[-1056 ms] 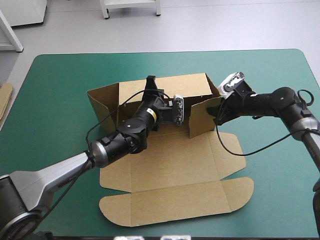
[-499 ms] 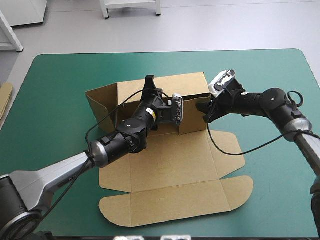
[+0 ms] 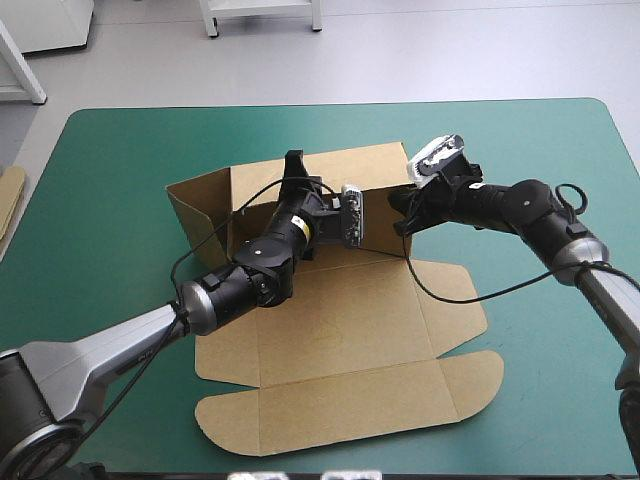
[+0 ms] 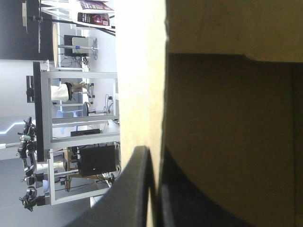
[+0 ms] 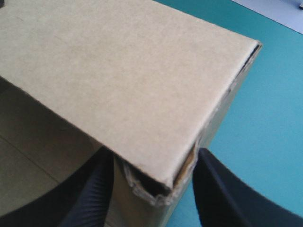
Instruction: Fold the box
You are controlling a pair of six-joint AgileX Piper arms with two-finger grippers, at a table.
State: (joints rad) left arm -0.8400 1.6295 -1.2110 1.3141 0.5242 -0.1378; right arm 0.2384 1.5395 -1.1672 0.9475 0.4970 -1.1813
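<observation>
Okay, high view: the box (image 3: 340, 320) lay at the middle of the table (image 3: 120, 140), base flat, back wall (image 3: 345, 165) standing, left end flap (image 3: 200, 205) raised, lid (image 3: 350, 405) flat toward the near edge; left jaws reached over the base to the back wall, apparently to hold it upright; right jaws met the right end flap (image 3: 382, 232), angled inward by the back wall, likely for tucking; spare board (image 3: 8, 195) showed at the table's left edge.

Left wrist view: left jaws were all but closed, clamped on the brown wall, one black finger on each side of the sheet; a steadying hold, I judged.

Right wrist view: right jaws stood apart, straddling the folded corner without pinching it; the board edge there looked frayed and crushed; teal-green table beside it.
</observation>
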